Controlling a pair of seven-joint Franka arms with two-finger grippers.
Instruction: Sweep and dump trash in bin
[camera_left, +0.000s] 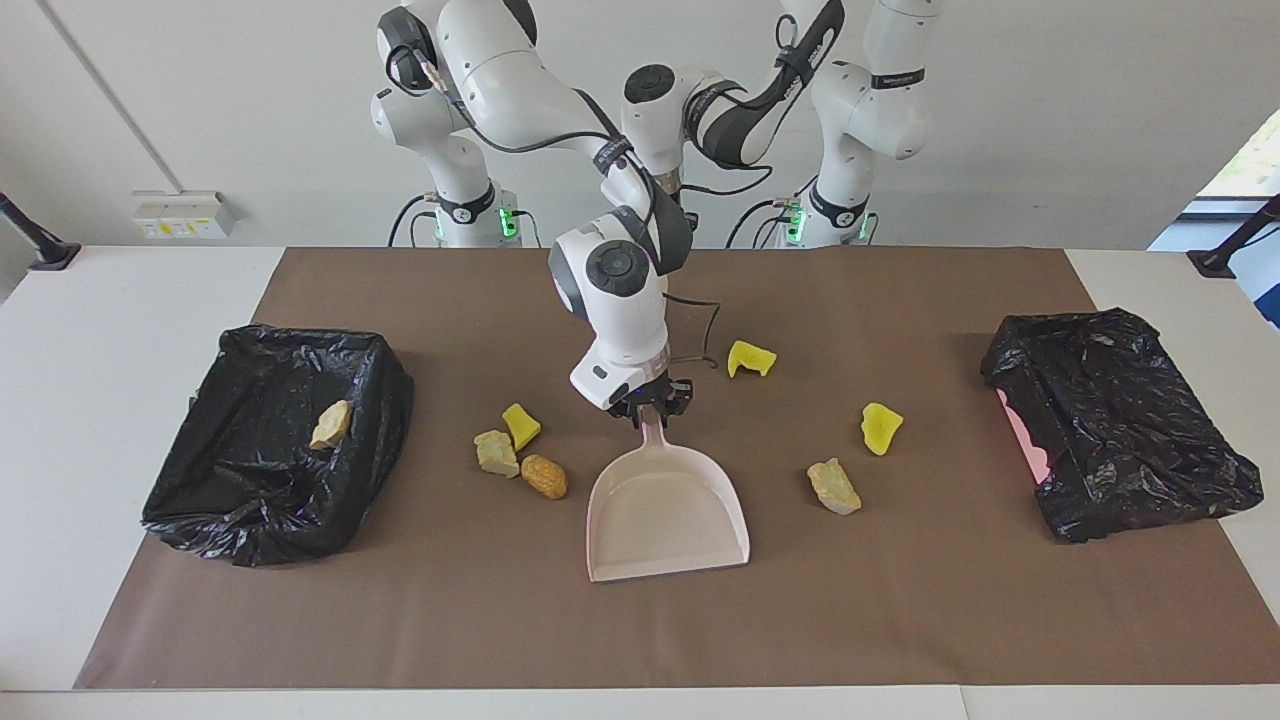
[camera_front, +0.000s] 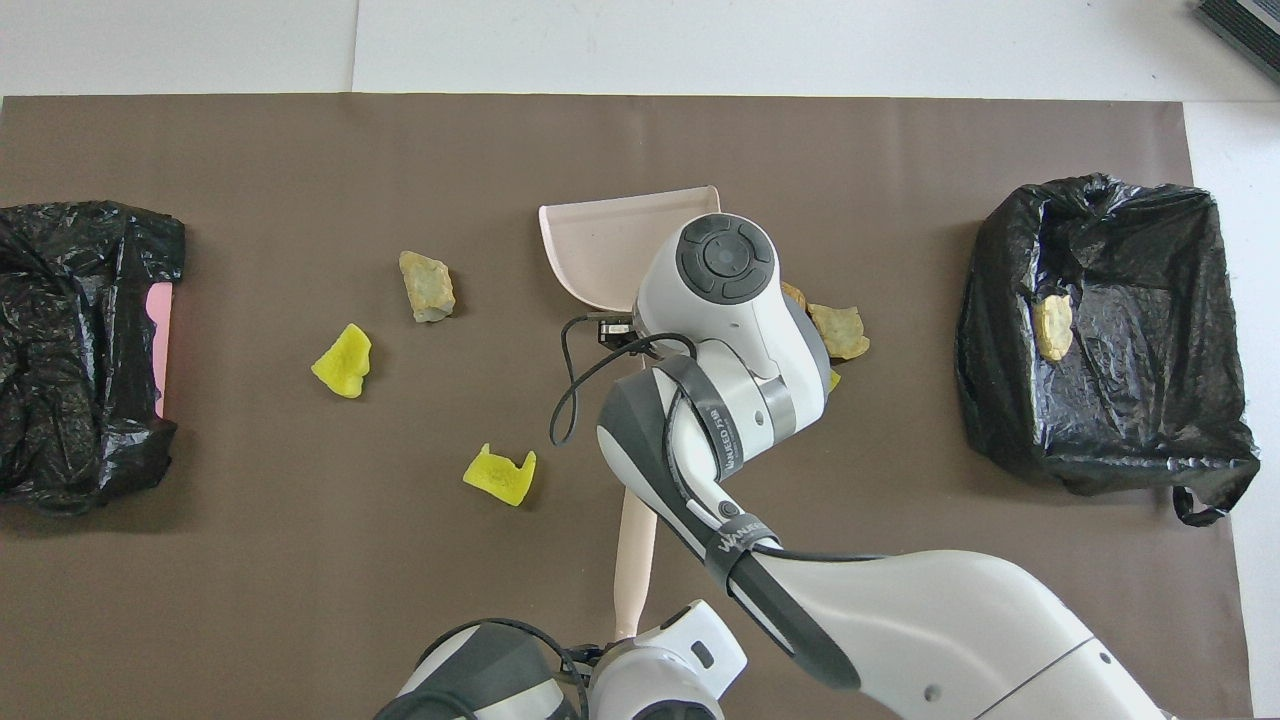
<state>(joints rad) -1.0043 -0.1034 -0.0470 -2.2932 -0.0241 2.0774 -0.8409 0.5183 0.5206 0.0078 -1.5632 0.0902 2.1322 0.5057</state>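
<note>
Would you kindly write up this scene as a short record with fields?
right claw: closing on the dustpan handle
left claw: shut on the brush handle
dustpan: empty, mouth pointing away from the robots
cluster beside dustpan, toward right arm's end: yellow chunk, beige lump, orange-brown lump
toward left arm's end: notched yellow piece, yellow wedge, pale stone
open bin, right arm's end: one tan scrap inside
covered bin, left arm's end: black bag crumpled over it
</note>
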